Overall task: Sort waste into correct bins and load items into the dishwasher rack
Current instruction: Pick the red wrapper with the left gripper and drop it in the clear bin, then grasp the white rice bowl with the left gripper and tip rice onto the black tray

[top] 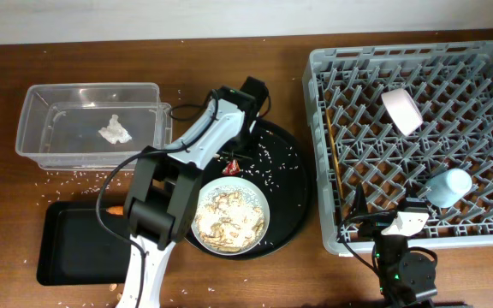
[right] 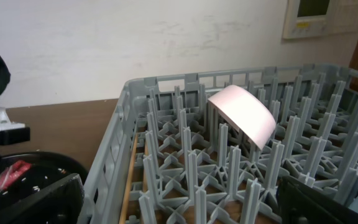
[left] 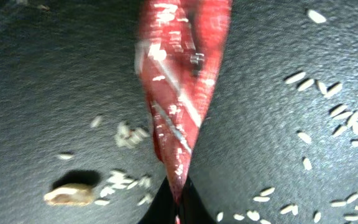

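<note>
The left claw (left: 179, 204) is pinched closed on the narrow end of the small red wrapper (left: 179, 93), which fans out from the tips over the round black tray (left: 48, 74). The hold looks like a corner only. The sound way, I judge, is to lift straight up until the wrapper hangs free, then carry it slowly to the clear container (top: 50, 147), where the crumpled tissue (top: 115, 131) lies. The claw should open only once it is well inside the walls. A fast swing could shake so light a piece loose. Whether the wrapper touches the tray cannot be told.

Rice grains (left: 328, 112) and one beige scrap (left: 70, 196) lie scattered on the tray around it.

Only the left wrist view shows the pinch. From overhead the arm covers it, leaving a red speck just beside the dish (top: 229, 218) of rice scraps. The overhead view gives the route instead. The container sits up and to the left, and the shallow black tray (top: 67, 257) lies below it. The carrot (top: 114, 209) is at that tray's corner, in or out I cannot tell.

Across the surface (top: 255, 77), the dishwasher rack (top: 486, 231) holds the white bowl (top: 400, 109), the blue cup (top: 448, 186) and the chopsticks (top: 330, 154). The right claw (top: 389, 221) waits at the rack's near corner, and I cannot tell whether it is open or closed. Its wrist view adds that the bowl rests on its side among the pegs.
</note>
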Controlling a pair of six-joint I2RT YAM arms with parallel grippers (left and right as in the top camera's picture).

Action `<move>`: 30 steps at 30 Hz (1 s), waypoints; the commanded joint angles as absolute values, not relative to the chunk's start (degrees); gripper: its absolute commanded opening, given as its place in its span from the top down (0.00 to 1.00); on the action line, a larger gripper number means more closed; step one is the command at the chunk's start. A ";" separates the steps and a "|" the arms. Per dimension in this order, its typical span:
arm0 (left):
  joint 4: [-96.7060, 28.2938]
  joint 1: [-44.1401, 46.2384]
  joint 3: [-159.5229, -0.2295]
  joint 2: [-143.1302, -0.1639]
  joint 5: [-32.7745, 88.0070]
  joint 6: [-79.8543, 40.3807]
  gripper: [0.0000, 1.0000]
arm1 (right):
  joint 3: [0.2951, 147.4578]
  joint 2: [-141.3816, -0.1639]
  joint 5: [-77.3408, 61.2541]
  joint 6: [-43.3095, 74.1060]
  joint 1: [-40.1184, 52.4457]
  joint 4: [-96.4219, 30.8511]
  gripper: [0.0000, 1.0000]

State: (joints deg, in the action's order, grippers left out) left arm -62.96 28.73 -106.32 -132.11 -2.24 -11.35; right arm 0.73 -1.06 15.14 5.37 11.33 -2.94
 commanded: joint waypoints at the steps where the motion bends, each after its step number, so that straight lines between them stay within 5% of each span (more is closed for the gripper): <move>1: -69.60 26.37 -115.55 -130.30 -6.76 -11.79 1.00 | 0.32 -0.73 15.25 5.10 11.22 -3.16 0.02; 4: -77.78 18.70 -121.40 -123.17 -16.19 -20.21 1.00 | 0.32 -0.73 15.25 5.10 11.22 -3.16 0.02; 9: -77.93 -2.70 -114.61 -121.91 -9.65 -23.20 1.00 | 0.32 -0.73 15.25 5.13 11.22 -3.16 0.02; 11: -78.13 -2.85 -114.58 -121.78 -9.65 -22.61 0.26 | 0.32 -0.73 15.25 5.10 11.22 -3.14 0.02; 17: -82.02 4.67 -115.22 -109.08 -5.74 -15.66 0.27 | 0.32 -0.73 15.25 5.10 11.22 -3.16 0.02; 21: -84.07 23.81 -110.98 -108.05 -4.73 -16.51 0.31 | 0.32 -0.73 15.25 5.10 11.22 -3.16 0.02; 26: -65.87 45.47 -80.42 -108.09 -0.80 -21.39 0.37 | 0.32 -0.73 15.25 5.10 11.22 -3.16 0.02; 30: -62.11 52.05 -78.08 -108.09 -1.26 -14.39 0.44 | 0.32 -0.73 15.25 5.10 11.22 -3.16 0.02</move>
